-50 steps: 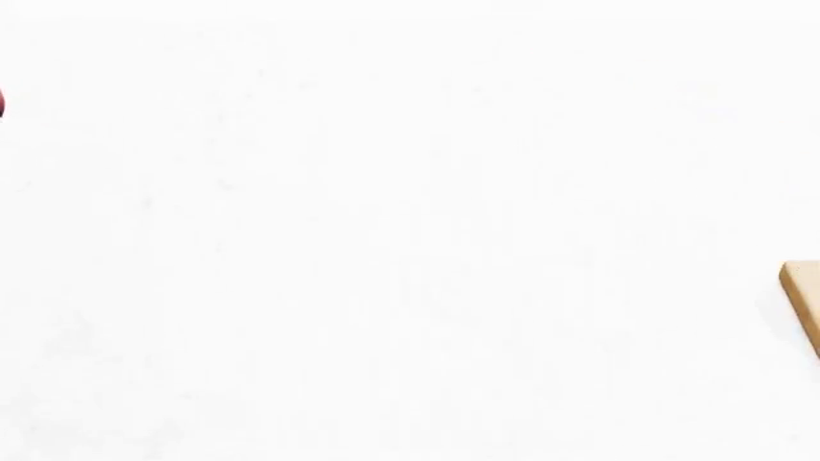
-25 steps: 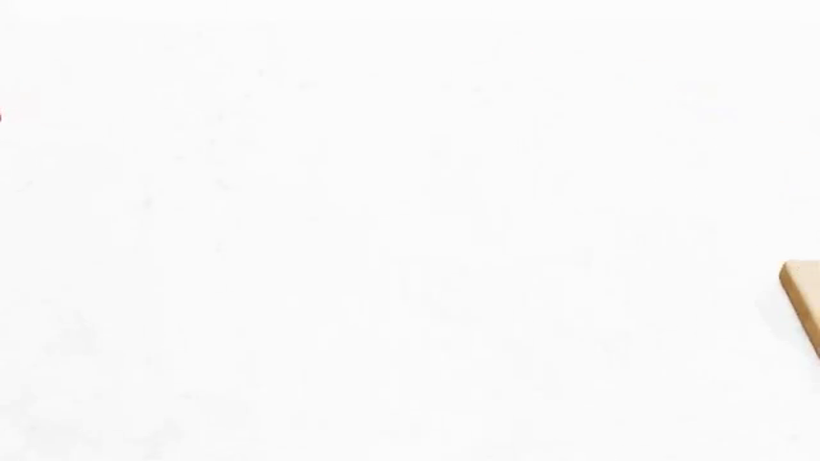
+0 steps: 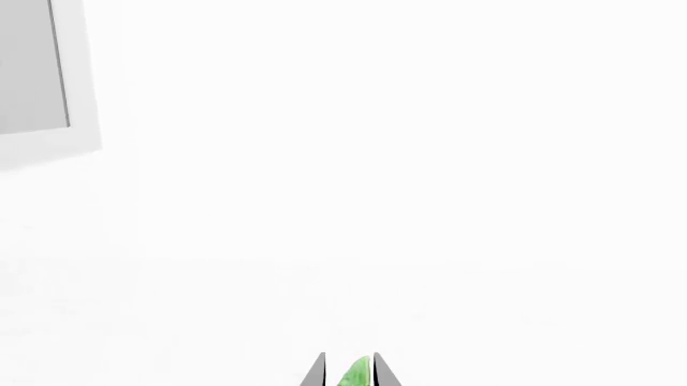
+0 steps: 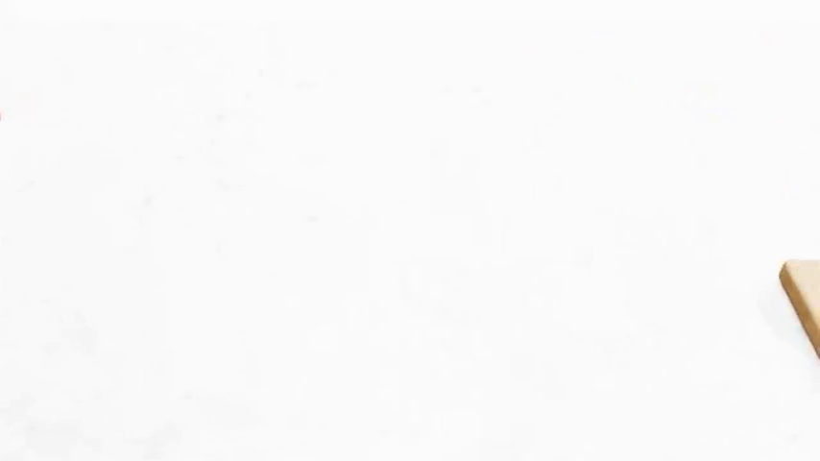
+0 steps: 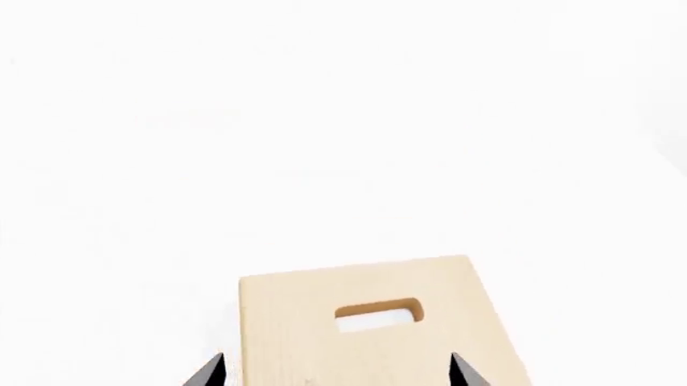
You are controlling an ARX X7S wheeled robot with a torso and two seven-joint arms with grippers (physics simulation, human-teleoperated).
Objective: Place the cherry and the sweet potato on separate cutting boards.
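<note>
In the left wrist view my left gripper [image 3: 349, 372] has its two fingertips nearly together, shut on a green leaf [image 3: 356, 375] that belongs to the cherry. The red fruit itself is hidden below the frame edge. My right gripper [image 5: 336, 371] is open, its tips spread wide above a light-wood cutting board [image 5: 322, 338] whose slot handle [image 5: 377, 314] lies just ahead of the tips. A corner of a cutting board [image 4: 804, 293] shows at the right edge of the head view. The sweet potato is out of view. Neither gripper shows in the head view.
Everything rests on a plain white surface [image 4: 410, 240]. A grey panel with a white frame [image 3: 32, 68] sits at one corner of the left wrist view.
A small dark-red spot at the head view's left edge has slipped almost wholly out of frame. The board corner at the right edge has not moved.
</note>
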